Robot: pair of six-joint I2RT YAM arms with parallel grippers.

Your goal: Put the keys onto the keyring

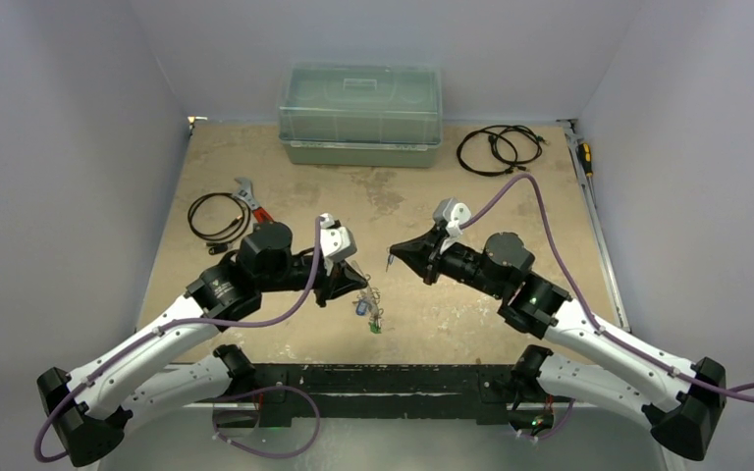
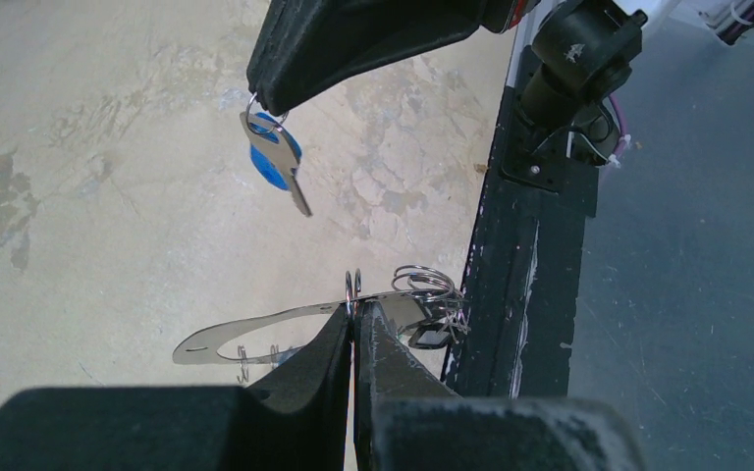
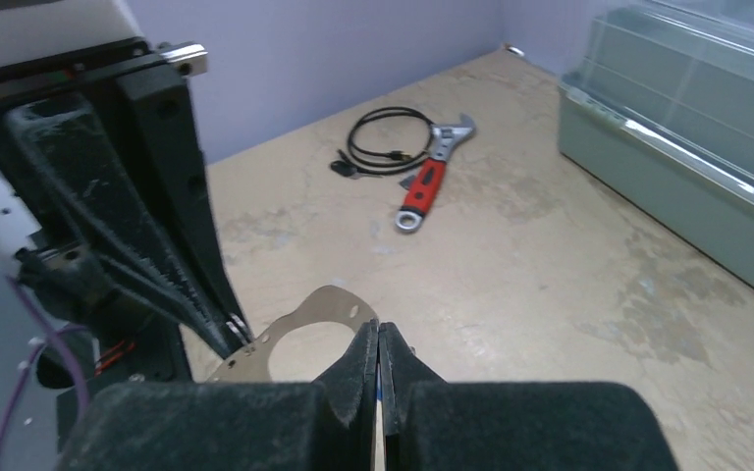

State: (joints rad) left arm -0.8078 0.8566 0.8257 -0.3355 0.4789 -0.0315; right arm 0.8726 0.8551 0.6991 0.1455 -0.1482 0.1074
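item: left claw (image 2: 355, 319), jaws pressed together on the thin edge of the keyring (image 2: 245, 332), which juts sideways from the fingertips as a flat silvery loop held above the counter (image 1: 403, 196). item: right claw (image 3: 378, 339), jaws closed on the small wire ring of a blue-tagged key (image 2: 277, 162); the blade hangs down and slightly aslant below the fingertips, near the keyring but apart from it (in the right wrist view the key shows only as a sliver between the fingers). the two claws face each other tip to tip over the near middle of the counter, with the loop lying between them. item: remaining keys (image 1: 371, 312), a small cluster with blue and green tags just beside the left claw tip, with a few small wire rings bunched at the keyring's gripped end; whether they hang from the loop or lie on the counter cannot be told. item: wrench (image 3: 422, 186), red handle, lying flat towards the far left. item: cable coil (image 3: 388, 137), black, touching the wrench's jaw end. item: lidded box (image 1: 360, 113), translucent green, against the back wall. item: second cable coil (image 1: 499, 149), black, to the right of the box.
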